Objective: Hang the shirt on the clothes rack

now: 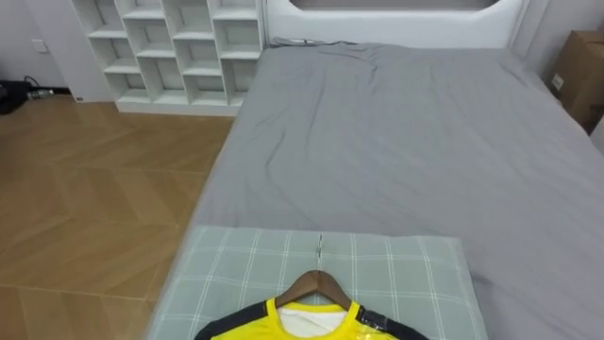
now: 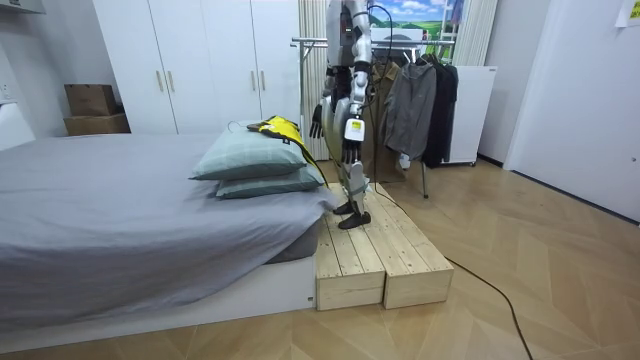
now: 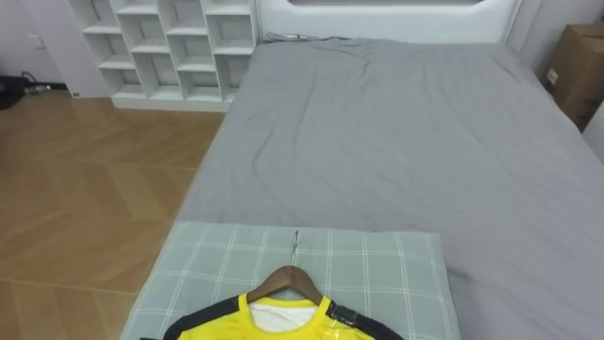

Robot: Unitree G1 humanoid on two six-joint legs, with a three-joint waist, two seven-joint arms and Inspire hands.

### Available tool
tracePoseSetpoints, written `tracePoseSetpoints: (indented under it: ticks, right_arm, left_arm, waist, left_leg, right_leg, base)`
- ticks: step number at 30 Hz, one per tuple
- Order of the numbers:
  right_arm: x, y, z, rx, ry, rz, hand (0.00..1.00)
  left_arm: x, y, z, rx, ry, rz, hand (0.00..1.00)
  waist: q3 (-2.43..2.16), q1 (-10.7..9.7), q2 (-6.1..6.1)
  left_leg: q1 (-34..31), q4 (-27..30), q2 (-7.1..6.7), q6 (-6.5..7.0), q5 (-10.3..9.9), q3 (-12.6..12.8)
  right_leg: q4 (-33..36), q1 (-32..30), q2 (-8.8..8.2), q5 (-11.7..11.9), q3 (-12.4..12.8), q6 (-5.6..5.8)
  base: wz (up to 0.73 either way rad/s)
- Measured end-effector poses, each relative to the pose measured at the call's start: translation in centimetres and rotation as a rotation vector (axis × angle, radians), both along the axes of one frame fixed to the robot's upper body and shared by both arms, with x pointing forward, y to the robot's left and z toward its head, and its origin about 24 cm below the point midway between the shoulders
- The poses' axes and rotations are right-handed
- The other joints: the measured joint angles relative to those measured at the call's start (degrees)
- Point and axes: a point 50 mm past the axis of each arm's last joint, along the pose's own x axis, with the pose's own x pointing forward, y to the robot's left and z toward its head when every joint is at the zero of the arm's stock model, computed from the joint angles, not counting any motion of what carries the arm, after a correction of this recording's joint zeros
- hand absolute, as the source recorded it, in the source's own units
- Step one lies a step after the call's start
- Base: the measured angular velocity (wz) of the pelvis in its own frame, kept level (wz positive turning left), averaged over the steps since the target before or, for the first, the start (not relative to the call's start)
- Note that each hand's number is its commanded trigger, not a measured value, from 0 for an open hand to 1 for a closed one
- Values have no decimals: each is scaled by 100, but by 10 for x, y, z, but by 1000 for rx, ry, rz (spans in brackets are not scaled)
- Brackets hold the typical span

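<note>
A yellow shirt (image 1: pixel 247 330) with dark shoulder stripes lies on a wooden hanger (image 1: pixel 319 281), whose metal hook points toward the far end of the bed. Shirt and hanger rest on the upper of two pale green checked pillows (image 1: pixel 236 264) at the near end of the bed. In the room view the shirt (image 2: pixel 283 130) tops the pillows (image 2: pixel 255 155) just in front of me. I stand upright on a wooden platform (image 2: pixel 375 255) facing the bed. My right hand (image 2: pixel 316 122) hangs with relaxed fingers, holding nothing. My left hand (image 2: pixel 352 135) hangs at my side.
The grey bed (image 1: pixel 415 142) stretches ahead to a white headboard. White cube shelves (image 1: pixel 170 47) and wood floor lie to my left, a cardboard box (image 1: pixel 580 71) to my right. Behind me stands a clothes rack (image 2: pixel 312 42) with dark garments (image 2: pixel 420 100) hanging.
</note>
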Motion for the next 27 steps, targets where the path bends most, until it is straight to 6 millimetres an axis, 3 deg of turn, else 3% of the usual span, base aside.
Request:
tracePoseSetpoints:
  ticks: [9,27]
  right_arm:
    - [0,0,0,2,-1,0,0]
    - [-3,0,0,48,9,-36,0]
  left_arm:
    - [0,0,0,-14,-10,32,0]
    - [0,0,0,-14,-8,35,0]
  waist:
    - [1,-3,-13]
    - [26,-3,17]
  left_leg:
    - [24,-9,-4,7,-11,7]
    - [-2,-7,-30,58,-105,1]
  right_leg:
    - [18,6,-10,24,-39,-32]
    - [-25,6,-39,81,-220,-209]
  base:
    - [0]
    - [0]
